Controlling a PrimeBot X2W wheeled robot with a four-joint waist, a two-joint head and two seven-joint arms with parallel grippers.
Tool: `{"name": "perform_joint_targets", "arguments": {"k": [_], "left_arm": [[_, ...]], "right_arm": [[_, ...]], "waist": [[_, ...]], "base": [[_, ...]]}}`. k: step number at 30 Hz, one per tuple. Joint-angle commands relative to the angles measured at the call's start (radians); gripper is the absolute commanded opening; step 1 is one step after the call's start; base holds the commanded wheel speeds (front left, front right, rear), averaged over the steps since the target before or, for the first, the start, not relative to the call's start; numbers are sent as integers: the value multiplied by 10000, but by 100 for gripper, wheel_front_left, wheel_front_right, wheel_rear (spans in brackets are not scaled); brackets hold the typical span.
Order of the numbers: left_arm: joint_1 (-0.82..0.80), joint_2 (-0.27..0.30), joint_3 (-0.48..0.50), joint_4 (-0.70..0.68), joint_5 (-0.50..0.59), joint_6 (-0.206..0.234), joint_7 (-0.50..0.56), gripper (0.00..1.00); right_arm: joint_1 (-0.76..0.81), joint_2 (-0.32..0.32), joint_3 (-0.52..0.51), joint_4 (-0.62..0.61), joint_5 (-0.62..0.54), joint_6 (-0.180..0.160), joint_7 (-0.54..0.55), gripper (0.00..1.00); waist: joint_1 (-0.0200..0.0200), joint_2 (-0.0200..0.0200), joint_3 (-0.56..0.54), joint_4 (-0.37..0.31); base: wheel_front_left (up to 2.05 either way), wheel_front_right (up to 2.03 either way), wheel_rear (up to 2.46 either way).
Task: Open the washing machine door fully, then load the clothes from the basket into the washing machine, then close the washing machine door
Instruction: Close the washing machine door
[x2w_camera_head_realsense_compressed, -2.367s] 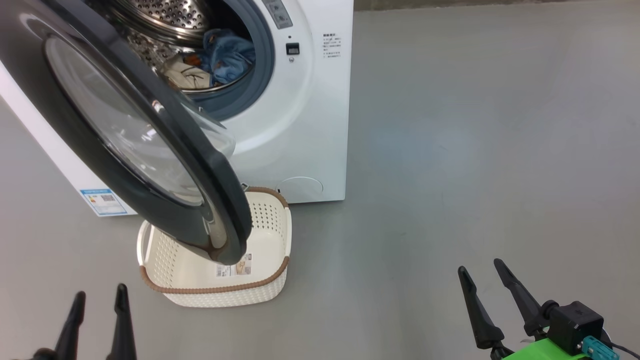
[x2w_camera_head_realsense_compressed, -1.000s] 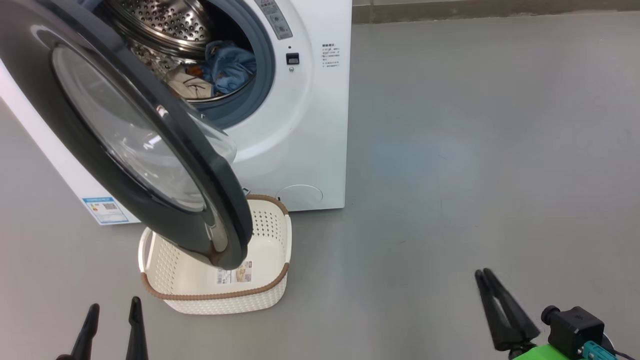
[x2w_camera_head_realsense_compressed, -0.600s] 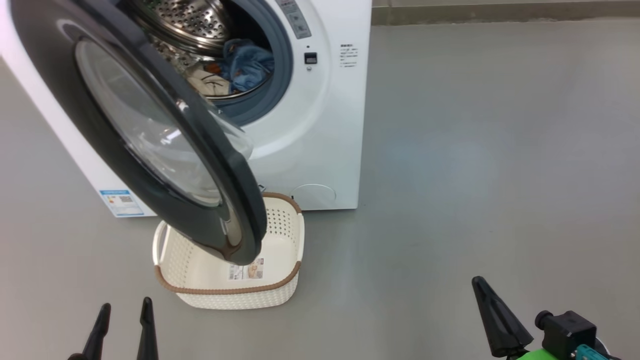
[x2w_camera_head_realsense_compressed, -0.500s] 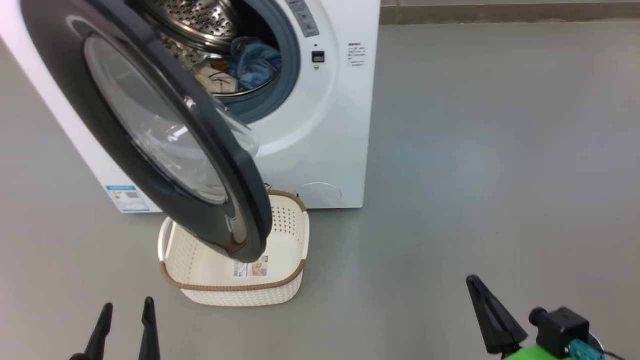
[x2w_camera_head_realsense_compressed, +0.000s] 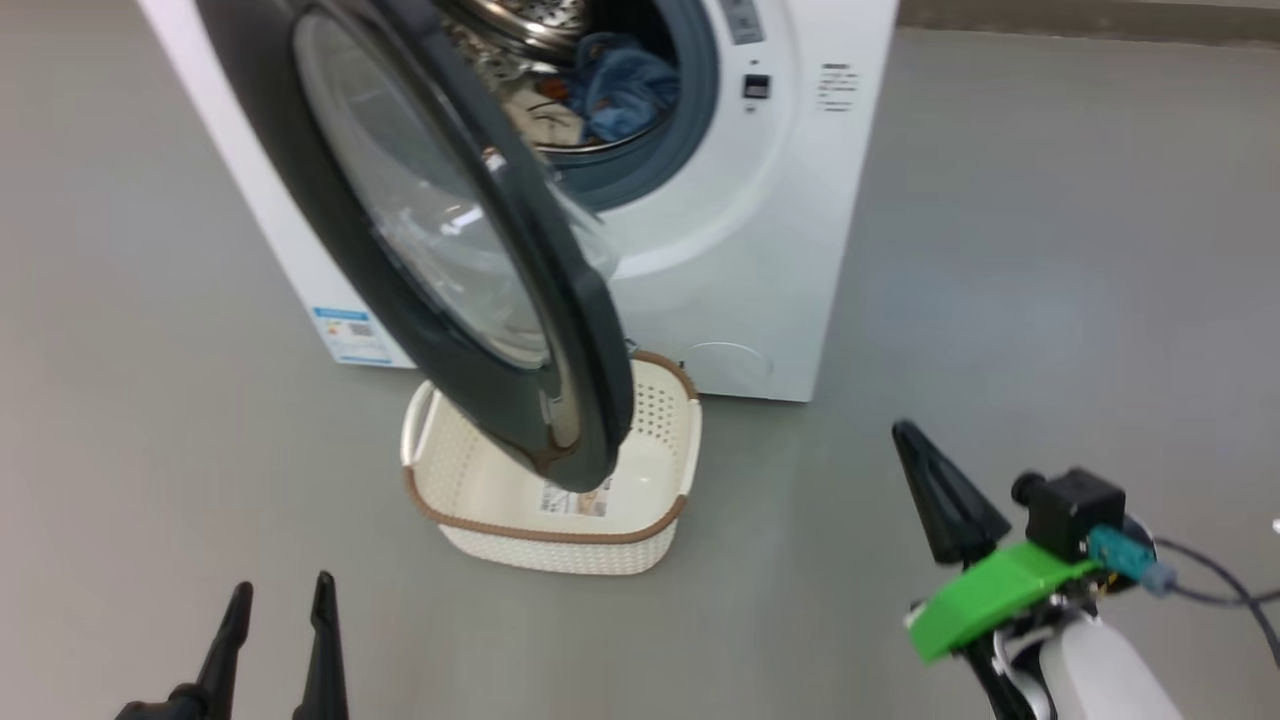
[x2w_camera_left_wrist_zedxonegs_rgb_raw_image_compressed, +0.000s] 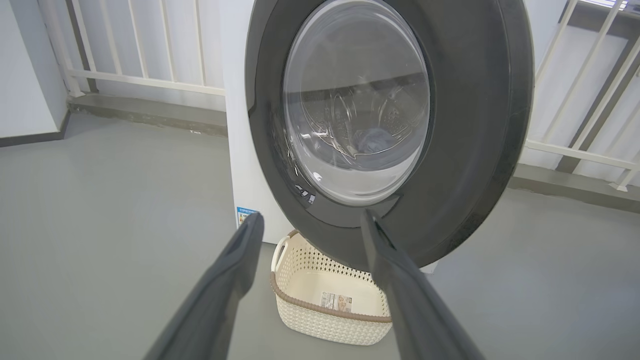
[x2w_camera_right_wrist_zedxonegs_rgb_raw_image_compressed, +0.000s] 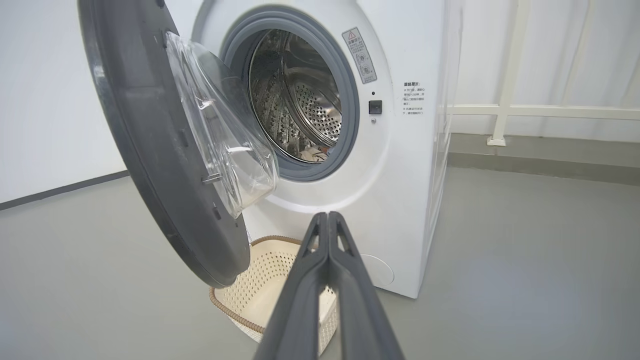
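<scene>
While the washing machine door (x2w_camera_head_realsense_compressed: 450, 250) stands swung out to the left and towards the near side, the clothes (x2w_camera_head_realsense_compressed: 620, 95) lie inside the washing machine (x2w_camera_head_realsense_compressed: 760, 250), which the head view shows as blue cloth on the right with cream cloth to its left. The basket (x2w_camera_head_realsense_compressed: 560, 548) sits on the grey floor (x2w_camera_head_realsense_compressed: 1000, 300) just near of the machine's front, under the door's lower edge, with a label sticker (x2w_camera_head_realsense_compressed: 575, 497) on its bottom. The left claw (x2w_camera_head_realsense_compressed: 282, 585) hangs released at the near left, fingers spread and holding nothing. The right claw (x2w_camera_head_realsense_compressed: 908, 440), at the near right, is clenched with its fingers pressed together on nothing. The left wrist view faces the door's outer side, a black ring around glass, with the drum dim through it and a white railing (x2w_camera_left_wrist_zedxonegs_rgb_raw_image_compressed: 150, 82) behind. The right wrist view takes the inner side, where the clear bowl bulges towards the grey seal (x2w_camera_right_wrist_zedxonegs_rgb_raw_image_compressed: 350, 100) and the perforated steel drum (x2w_camera_right_wrist_zedxonegs_rgb_raw_image_compressed: 310, 110), with a scrap of cream cloth low in it.
</scene>
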Motion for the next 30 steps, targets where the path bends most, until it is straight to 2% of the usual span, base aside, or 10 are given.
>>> {"name": "perform_joint_targets", "arguments": {"k": [1,10,18,25,30], "left_arm": [[-502,66,276,-175,99,-35,-103,100],[-831,43,184,42,106,-109,-236,100],[-1052,-3,195,126,85,-131,-359,100],[-1119,-51,145,204,135,-147,-443,100],[-1206,-45,112,241,179,-158,-472,100]], "right_arm": [[-522,-17,275,-121,27,16,-136,0],[-2974,66,644,526,204,16,-661,0],[-4774,282,1490,-534,367,16,-841,0],[-4946,419,2959,-1426,809,16,-226,0],[-4629,438,3868,-969,1130,16,435,0]], "waist": [[0,0,109,378],[0,0,243,723],[0,0,371,914],[0,0,416,1091],[0,0,491,1184]], "base": [[0,0,0],[0,0,0],[0,0,0],[0,0,0],[0,0,0]]}}
